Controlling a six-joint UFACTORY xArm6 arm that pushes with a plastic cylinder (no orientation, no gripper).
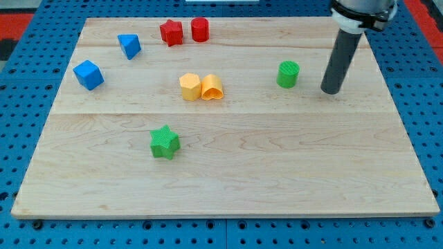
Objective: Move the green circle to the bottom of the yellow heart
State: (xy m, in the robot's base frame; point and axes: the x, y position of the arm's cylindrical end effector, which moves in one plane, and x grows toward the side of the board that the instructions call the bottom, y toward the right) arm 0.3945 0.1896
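The green circle (pixel 288 74) is a short green cylinder at the view's right of centre on the wooden board (pixel 277 166). The yellow heart (pixel 212 88) lies near the board's middle, touching a yellow hexagon (pixel 190 87) on its left. My tip (pixel 331 90) rests on the board just right of the green circle, a small gap between them. The circle is well to the right of the heart and slightly higher in the view.
A green star (pixel 164 142) lies below and left of the yellow pair. A red star (pixel 171 32) and red cylinder (pixel 200 30) sit near the top edge. A blue triangle (pixel 129 45) and blue cube (pixel 88 75) are at the upper left.
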